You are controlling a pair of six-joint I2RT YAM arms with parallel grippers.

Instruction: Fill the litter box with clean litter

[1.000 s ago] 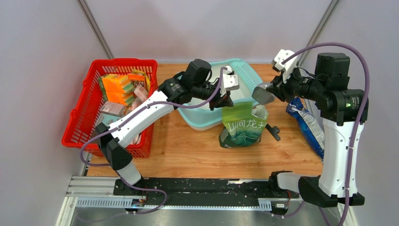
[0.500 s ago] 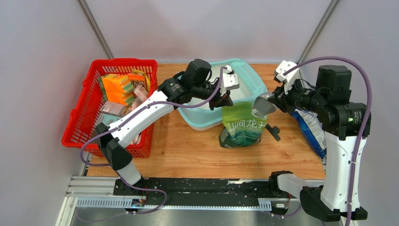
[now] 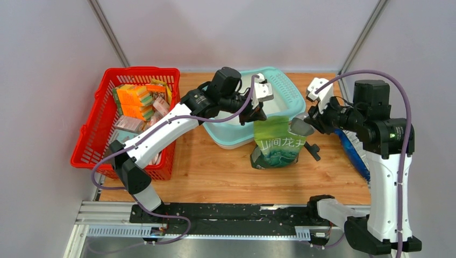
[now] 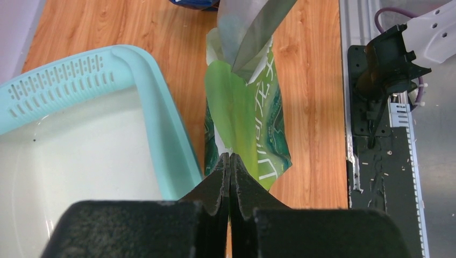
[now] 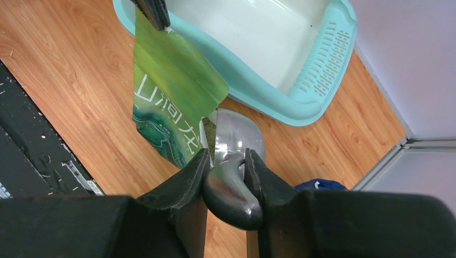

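The litter box (image 3: 289, 88) is a light-teal tray at the back centre, and its whitish inside (image 4: 80, 156) holds only a few specks. Some clean litter shows in the open bag. A green printed bag (image 3: 277, 142) stands upright just in front of the box. My left gripper (image 3: 257, 115) is shut on the bag's top edge (image 4: 230, 158) and holds its mouth up. My right gripper (image 5: 226, 158) is shut on the handle of a grey metal scoop (image 5: 236, 134). The scoop's bowl (image 4: 253, 27) dips into the bag's open mouth at its right corner.
A red mesh basket (image 3: 97, 134) full of sponges and packets stands at the left. A blue bag (image 3: 352, 142) lies by the right arm. A small black object (image 3: 312, 149) rests on the wood beside the green bag. Grey walls close the back and sides.
The right arm has brought the scoop down and to the left, from above the bag's right side into its mouth. The left arm and the bag have stayed put.
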